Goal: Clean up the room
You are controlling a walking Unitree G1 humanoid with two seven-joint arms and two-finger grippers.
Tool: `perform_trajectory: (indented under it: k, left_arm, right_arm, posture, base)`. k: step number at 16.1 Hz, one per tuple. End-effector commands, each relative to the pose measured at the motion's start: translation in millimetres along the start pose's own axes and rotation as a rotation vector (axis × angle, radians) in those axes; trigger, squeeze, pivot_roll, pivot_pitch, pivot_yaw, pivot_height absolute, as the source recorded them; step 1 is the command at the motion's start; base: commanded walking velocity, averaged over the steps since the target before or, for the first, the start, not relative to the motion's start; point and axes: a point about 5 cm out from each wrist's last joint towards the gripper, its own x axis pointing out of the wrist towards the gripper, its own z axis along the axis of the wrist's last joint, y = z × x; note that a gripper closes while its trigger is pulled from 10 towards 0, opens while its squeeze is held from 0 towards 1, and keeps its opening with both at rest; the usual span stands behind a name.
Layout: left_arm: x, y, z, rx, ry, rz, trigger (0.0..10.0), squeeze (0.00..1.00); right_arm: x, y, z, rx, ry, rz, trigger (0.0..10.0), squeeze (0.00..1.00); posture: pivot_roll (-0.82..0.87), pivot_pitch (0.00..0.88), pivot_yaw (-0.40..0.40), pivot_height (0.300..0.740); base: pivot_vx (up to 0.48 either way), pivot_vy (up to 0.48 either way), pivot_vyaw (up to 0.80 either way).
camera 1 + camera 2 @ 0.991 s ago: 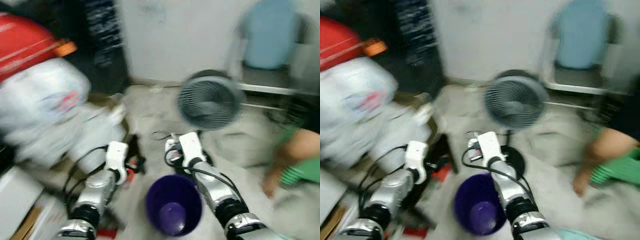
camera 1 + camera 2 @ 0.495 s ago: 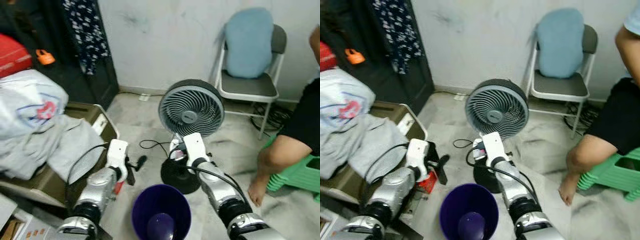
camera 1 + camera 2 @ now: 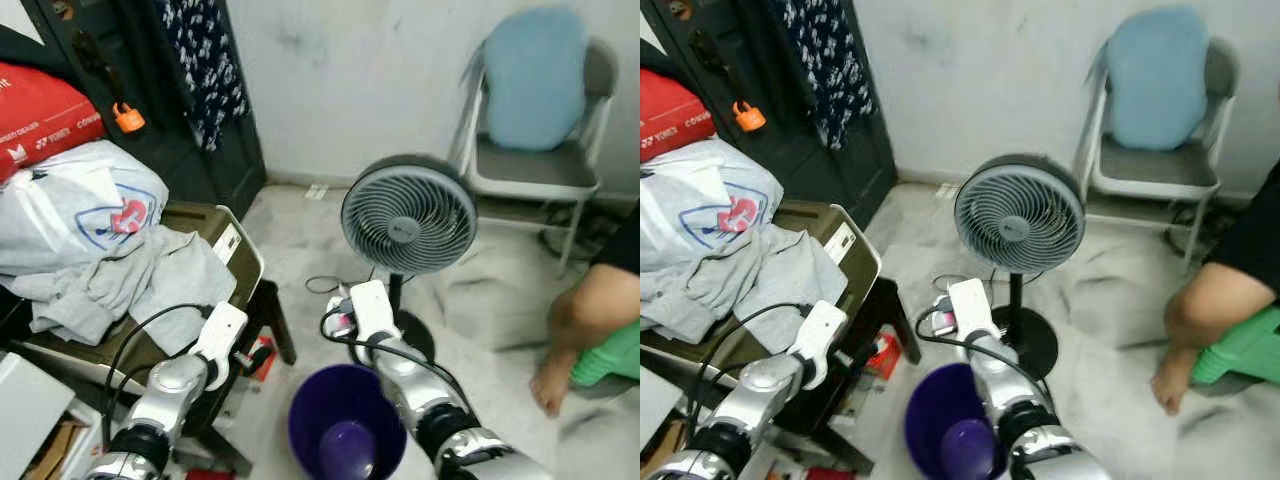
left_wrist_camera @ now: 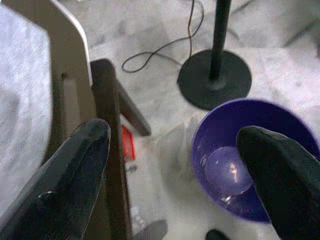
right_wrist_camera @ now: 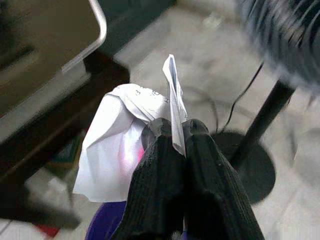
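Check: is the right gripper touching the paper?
Touching. In the right wrist view, the right gripper has its fingers closed on the white paper, above the purple bin.

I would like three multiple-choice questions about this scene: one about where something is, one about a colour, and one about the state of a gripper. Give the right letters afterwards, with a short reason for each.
1. Where does the fan stand?
A. on the floor, in front of the folding chair
B. on the chair seat
C. inside the bin

2. What colour is the bin below the robot's arms?
A. green
B. purple
C. white

3. What state is the right gripper in?
A. open and empty
B. shut on a red box
C. shut on the crumpled white paper

Answers:
1 A: its round black base rests on the floor, with the chair behind it by the wall.
2 B: its rim and inside are deep purple in the head views.
3 C: the right wrist view shows both black fingers pressed together with the paper between them.
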Motion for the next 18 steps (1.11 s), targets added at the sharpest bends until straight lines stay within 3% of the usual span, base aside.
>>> perform_trajectory:
  k: [1,4,7,8,11,12,14,18]
  left_arm:
    - [-5.1,8.5,2.2,0.039,-0.010,0.011,10.0,0.00]
    - [-5.7,11.6,0.7,0.070,0.012,0.004,10.0,0.00]
    - [-2.8,3.8,0.8,0.106,0.022,-0.034,10.0,0.00]
    - [-1.6,-0.4,1.2,0.110,0.016,-0.051,10.0,0.00]
    - [-2.1,-3.1,2.3,0.119,-0.001,-0.060,10.0,0.00]
    - [-4.8,0.9,2.1,0.119,-0.003,-0.046,10.0,0.00]
    - [-6.4,3.0,0.9,0.117,-0.003,-0.038,10.0,0.00]
    - [-6.4,3.3,0.8,0.115,-0.006,-0.025,10.0,0.00]
  right_arm:
    - [0.3,2.4,-4.6,0.028,0.047,-0.024,10.0,0.00]
    - [-7.3,18.7,-37.8,0.089,0.206,0.000,10.0,0.00]
    - [-9.6,19.1,-45.5,0.084,0.236,-0.002,10.0,0.00]
    - [-10.5,17.6,-49.1,0.100,0.261,-0.016,10.0,0.00]
    - [-14.3,10.2,-60.8,0.032,0.345,-0.080,10.0,0.00]
    - [-17.2,1.2,-67.0,0.041,0.395,-0.166,10.0,0.00]
    - [-17.9,-0.3,-68.4,0.041,0.401,-0.177,10.0,0.00]
    - [-25.1,-18.1,-80.8,-0.001,0.440,-0.280,10.0,0.00]
  posture:
    - [-0.08,0.054,0.147,0.740]
    - [-0.09,0.079,0.159,0.740]
    - [-0.09,0.098,0.169,0.740]
    - [-0.09,0.106,0.171,0.740]
    - [-0.07,0.108,0.172,0.740]
    - [-0.06,0.110,0.168,0.740]
    - [-0.06,0.113,0.169,0.740]
    - [-0.07,0.124,0.174,0.740]
  base:
    - [0.000,0.000,0.00]
    - [0.000,0.000,0.00]
    - [0.000,0.000,0.00]
    - [0.000,0.000,0.00]
    - [0.000,0.000,0.00]
    - [0.000,0.000,0.00]
    - [0.000,0.000,0.00]
    - [0.000,0.000,0.00]
